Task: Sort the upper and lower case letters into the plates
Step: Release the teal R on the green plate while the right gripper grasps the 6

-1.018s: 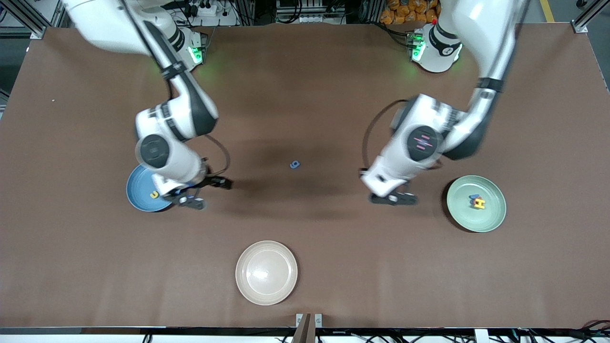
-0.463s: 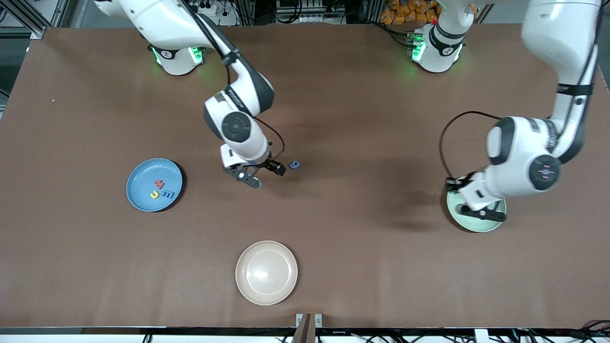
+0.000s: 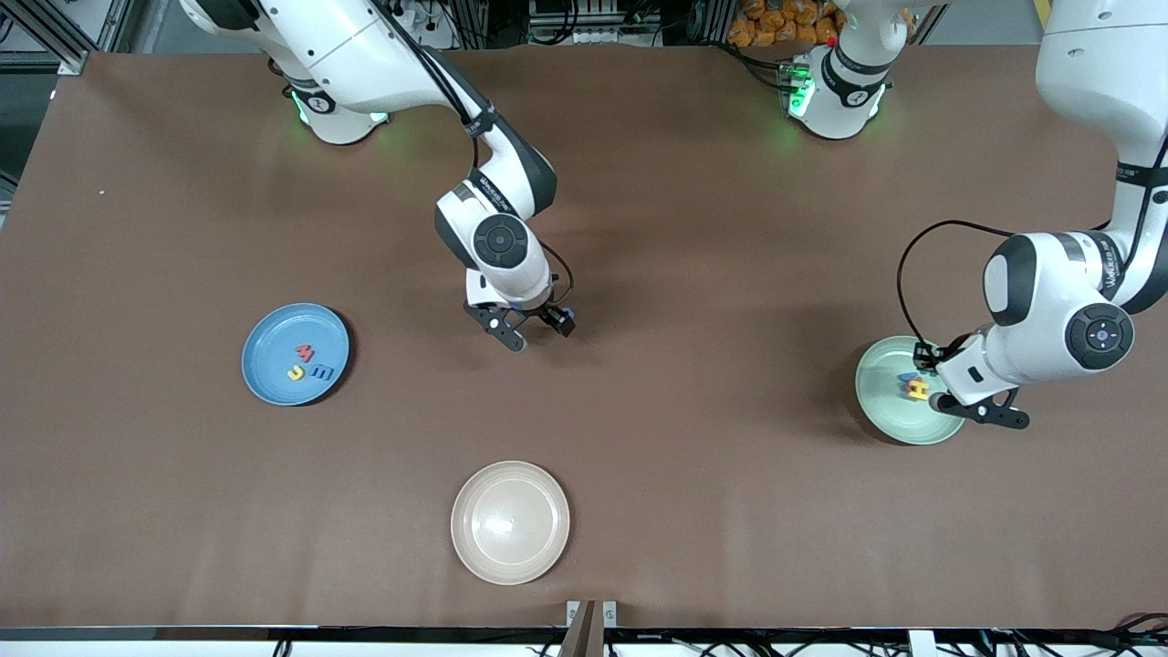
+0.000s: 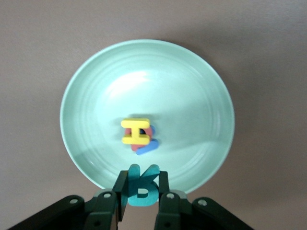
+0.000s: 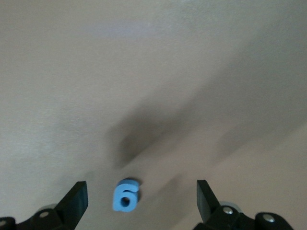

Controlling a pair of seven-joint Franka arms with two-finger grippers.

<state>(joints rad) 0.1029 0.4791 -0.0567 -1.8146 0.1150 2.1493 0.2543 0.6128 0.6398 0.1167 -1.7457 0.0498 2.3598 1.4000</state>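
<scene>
We see the left gripper [image 4: 140, 207] pinching a chunky teal letter [image 4: 142, 188] over the matte mint green plate [image 4: 196, 115]. The right gripper's [image 5: 141, 203] jaws are spread around a small blue letter [image 5: 126, 195] on the table.

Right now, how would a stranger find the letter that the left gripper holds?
Find the mint green plate toward the left arm's end of the table. The left gripper hangs over its rim, jaws shut on a teal letter. The plate's other letters lie piled, yellow on top.

right tool [image 3: 537, 330] now over blue letter [image 5: 126, 195]
</scene>
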